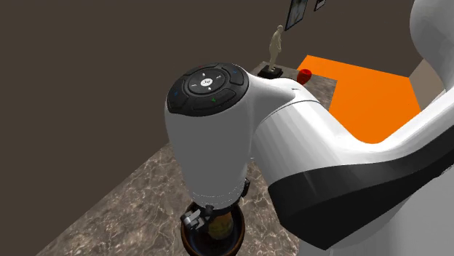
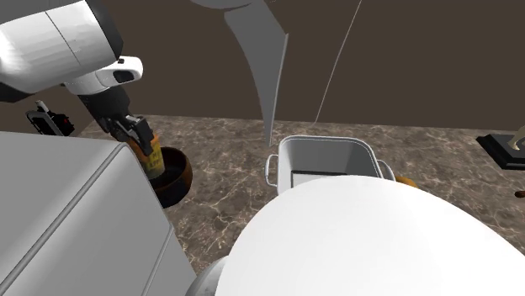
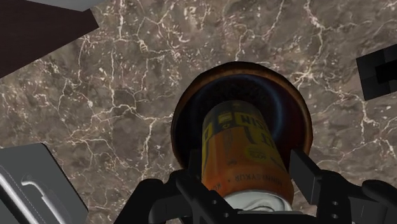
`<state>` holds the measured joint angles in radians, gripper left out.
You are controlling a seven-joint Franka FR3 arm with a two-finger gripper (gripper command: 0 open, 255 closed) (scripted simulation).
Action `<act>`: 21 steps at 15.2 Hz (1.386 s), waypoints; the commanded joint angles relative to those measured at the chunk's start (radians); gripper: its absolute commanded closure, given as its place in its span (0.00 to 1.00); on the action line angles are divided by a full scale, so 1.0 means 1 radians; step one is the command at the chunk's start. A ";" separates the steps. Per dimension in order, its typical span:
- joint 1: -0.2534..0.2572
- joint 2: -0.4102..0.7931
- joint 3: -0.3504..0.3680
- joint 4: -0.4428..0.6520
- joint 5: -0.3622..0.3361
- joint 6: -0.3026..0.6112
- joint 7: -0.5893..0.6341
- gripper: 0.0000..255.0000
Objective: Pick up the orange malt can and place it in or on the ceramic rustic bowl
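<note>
The orange malt can (image 3: pixel 245 153) with yellow and black print hangs over the hollow of the dark brown bowl (image 3: pixel 299 108), its base toward the bowl's dark inside. My gripper (image 3: pixel 248 181) is shut on the can's upper end, one finger on each side. In the second exterior view the can (image 2: pixel 151 151) leans a little inside the bowl (image 2: pixel 178 181), with the gripper (image 2: pixel 135 134) above it. The shoulder view has the can (image 1: pixel 222 225) and the bowl's rim (image 1: pixel 188 236) under the arm's wrist, with the gripper (image 1: pixel 211 214) on the can.
The bowl stands on a brown marbled counter (image 3: pixel 114 114). A white two-handled pot (image 2: pixel 328 160) sits to the second exterior view's right of the bowl. The white stand (image 2: pixel 76 219) is nearer the second exterior view's camera than the bowl. A statuette (image 1: pixel 275 47), a red cup (image 1: pixel 305 74) and an orange surface (image 1: pixel 371 94) lie far back.
</note>
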<state>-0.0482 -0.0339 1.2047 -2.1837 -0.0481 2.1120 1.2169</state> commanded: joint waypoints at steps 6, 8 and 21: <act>0.000 0.002 0.001 -0.001 -0.002 0.002 0.002 0.00; 0.000 0.002 0.001 -0.001 -0.002 0.002 0.002 0.00; 0.017 -0.104 -0.040 0.085 0.105 -0.125 -0.079 0.00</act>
<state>-0.0312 -0.1373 1.1656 -2.0991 0.0561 1.9877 1.1386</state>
